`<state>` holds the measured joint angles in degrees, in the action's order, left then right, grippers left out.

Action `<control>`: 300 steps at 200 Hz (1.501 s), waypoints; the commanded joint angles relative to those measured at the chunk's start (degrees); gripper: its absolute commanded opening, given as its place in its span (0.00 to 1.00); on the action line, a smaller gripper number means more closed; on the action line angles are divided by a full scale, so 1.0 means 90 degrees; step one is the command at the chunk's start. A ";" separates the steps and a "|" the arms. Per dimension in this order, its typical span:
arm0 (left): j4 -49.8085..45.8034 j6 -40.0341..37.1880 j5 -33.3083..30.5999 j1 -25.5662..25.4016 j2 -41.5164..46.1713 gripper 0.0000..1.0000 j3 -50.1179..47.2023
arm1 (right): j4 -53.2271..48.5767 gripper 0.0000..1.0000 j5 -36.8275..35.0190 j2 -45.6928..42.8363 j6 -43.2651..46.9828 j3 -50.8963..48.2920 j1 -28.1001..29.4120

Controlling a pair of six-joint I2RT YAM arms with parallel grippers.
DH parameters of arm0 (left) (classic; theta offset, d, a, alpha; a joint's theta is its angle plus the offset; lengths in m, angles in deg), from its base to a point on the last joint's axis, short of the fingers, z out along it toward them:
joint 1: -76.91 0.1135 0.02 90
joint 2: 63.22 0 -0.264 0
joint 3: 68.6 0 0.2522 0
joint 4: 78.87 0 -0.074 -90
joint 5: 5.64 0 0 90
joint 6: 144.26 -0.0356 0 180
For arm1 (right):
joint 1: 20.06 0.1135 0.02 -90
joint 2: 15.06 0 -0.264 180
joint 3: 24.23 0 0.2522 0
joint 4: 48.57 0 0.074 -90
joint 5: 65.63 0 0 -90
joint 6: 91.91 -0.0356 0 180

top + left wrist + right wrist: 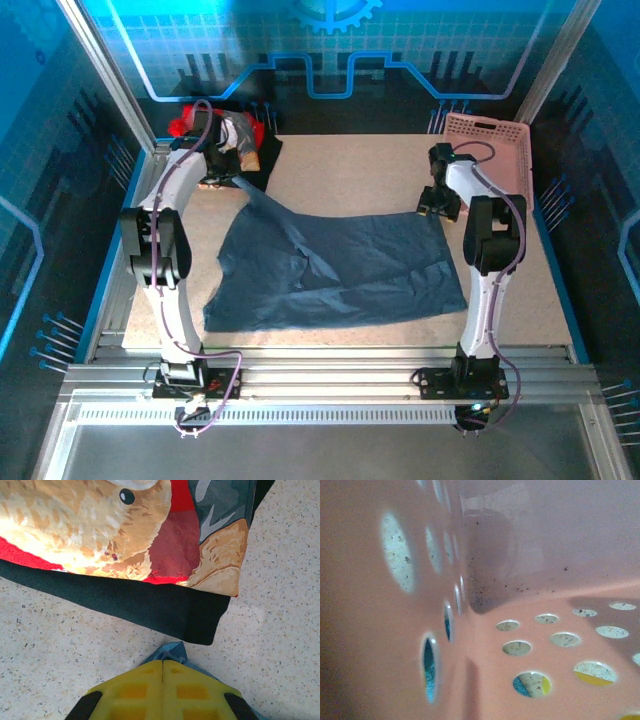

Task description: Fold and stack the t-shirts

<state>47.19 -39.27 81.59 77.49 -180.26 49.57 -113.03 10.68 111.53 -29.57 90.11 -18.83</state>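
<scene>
Spreading step imo. Left gripper pinched shut on blue shirt, far-left corner; black shirt just beyond it. Right gripper at its far-right corner, blurry, part open. Nxt prob: tug it flat w/ both.

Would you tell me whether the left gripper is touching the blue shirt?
Touching. In the left wrist view the left gripper is shut on the blue shirt, whose corner pokes out beyond it.

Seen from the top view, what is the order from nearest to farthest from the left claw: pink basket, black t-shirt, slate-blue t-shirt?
1. slate-blue t-shirt: table middle, its far-left corner pinched in the left claw.
2. black t-shirt: just beyond the claw, far left.
3. pink basket: far right corner.
</scene>
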 commanded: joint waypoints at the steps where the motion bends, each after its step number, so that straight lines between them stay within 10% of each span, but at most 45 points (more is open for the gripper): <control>1: 0.0041 -0.0087 0.0131 -0.0064 0.0127 0.00 -0.0056 | 0.0130 0.64 -0.0296 0.0431 -0.0040 0.0529 0.0049; 83: 0.0046 -0.0060 0.0112 -0.0084 0.0454 0.00 -0.0424 | -0.0653 0.61 -0.0581 0.1023 -0.0319 0.1811 -0.0191; 208: 0.0166 0.0017 0.0034 -0.0084 0.0890 0.00 -0.0900 | -0.1437 0.27 -0.0386 0.1865 -0.0311 0.2506 -0.0088; 300: 0.0018 0.0054 -0.0061 0.0160 0.1597 0.00 -0.1542 | -0.0866 0.26 -0.0573 0.0566 -0.1366 0.0747 -0.0471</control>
<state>48.72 -39.23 81.77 77.18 -169.50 38.55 -127.45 8.97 118.85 -37.11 102.52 -19.00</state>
